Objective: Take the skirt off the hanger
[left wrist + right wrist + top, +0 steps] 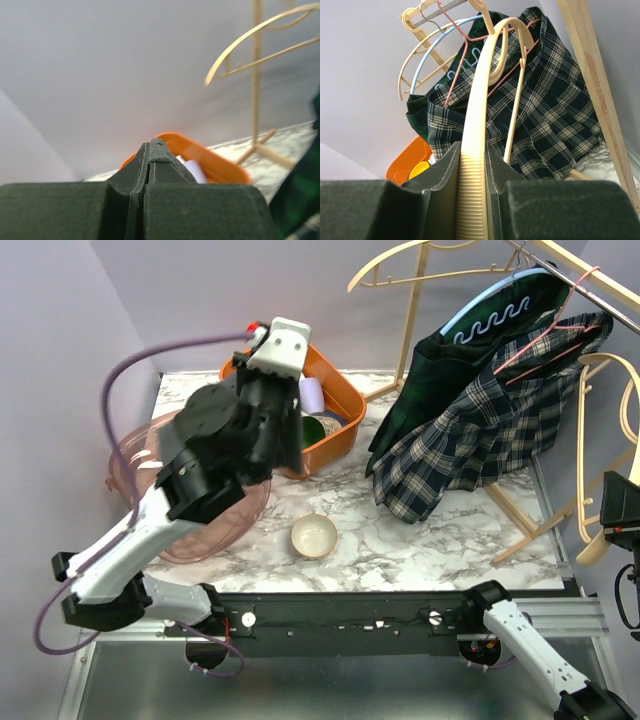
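We log a marble table (420, 552) carrying an orange tub (338, 438), a clear pink dish (228, 526), a small cream bowl (314, 536) and the wooden rack's feet (530, 542).

A dark navy-and-cream plaid pleated skirt (490, 445) hangs from a thin pink wire hanger (550, 347) at the far right. It is still on the hanger, its waistband draped over the sloping arms. The hanger's hook is over a grey metal rail (437, 12), and the hanger sits tilted, its left end lower. The cloth falls in loose folds down and to the left, and the hem's lowest corner is at the left.
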`<state>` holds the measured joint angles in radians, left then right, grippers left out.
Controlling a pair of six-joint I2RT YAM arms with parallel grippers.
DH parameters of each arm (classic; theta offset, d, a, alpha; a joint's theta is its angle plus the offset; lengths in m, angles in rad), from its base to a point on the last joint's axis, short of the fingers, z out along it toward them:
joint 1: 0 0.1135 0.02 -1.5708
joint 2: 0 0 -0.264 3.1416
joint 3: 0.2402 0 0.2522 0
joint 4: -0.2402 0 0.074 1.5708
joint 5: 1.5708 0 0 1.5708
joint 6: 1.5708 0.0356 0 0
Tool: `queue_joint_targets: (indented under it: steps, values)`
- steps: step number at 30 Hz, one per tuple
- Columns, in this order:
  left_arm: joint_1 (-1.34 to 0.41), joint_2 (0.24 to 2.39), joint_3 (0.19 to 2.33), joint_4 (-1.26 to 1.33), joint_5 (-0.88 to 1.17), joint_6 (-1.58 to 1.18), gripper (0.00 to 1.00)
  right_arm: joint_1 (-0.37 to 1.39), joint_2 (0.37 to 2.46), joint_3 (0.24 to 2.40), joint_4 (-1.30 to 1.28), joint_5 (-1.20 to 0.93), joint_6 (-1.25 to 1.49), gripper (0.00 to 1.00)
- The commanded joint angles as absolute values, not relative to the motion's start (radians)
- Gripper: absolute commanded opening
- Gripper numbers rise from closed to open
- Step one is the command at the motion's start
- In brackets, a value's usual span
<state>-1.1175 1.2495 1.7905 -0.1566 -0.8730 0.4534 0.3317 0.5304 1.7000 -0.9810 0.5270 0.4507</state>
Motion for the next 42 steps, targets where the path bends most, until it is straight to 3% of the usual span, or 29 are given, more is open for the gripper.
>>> queue_joint_targets:
  steps: [1, 9, 18, 24, 34, 37, 40, 42]
  values:
    - [-0.953, 1.287, 1.848, -0.288, -0.899, 0.308, 0.00, 0.330, 0.514, 1.669, -0.945, 0.537, 0.440, 0.01]
    - [-0.634, 1.246, 1.822, -0.341, -0.933, 0.213, 0.00, 0.330, 0.502, 1.654, -0.925, 0.540, 0.413, 0.01]
    - [-0.511, 1.170, 1.712, -0.402, -0.942, 0.100, 0.00, 0.330, 0.483, 1.623, -0.908, 0.540, 0.403, 0.01]
    - [-0.343, 1.124, 1.439, -0.509, -0.776, -0.176, 0.00, 0.330, 0.466, 1.589, -0.904, 0.522, 0.410, 0.01]
    - [-0.008, 1.164, 1.140, -0.459, -0.431, -0.541, 0.00, 0.330, 0.460, 1.574, -0.911, 0.511, 0.410, 0.01]
    - [0.070, 1.210, 1.062, -0.445, -0.283, -0.644, 0.28, 0.330, 0.460, 1.556, -0.920, 0.514, 0.416, 0.01]
    - [0.120, 1.262, 1.046, -0.474, -0.197, -0.684, 0.41, 0.328, 0.468, 1.546, -0.926, 0.518, 0.419, 0.01]
    - [0.120, 1.256, 1.066, -0.509, -0.201, -0.693, 0.59, 0.330, 0.483, 1.558, -0.942, 0.532, 0.416, 0.01]
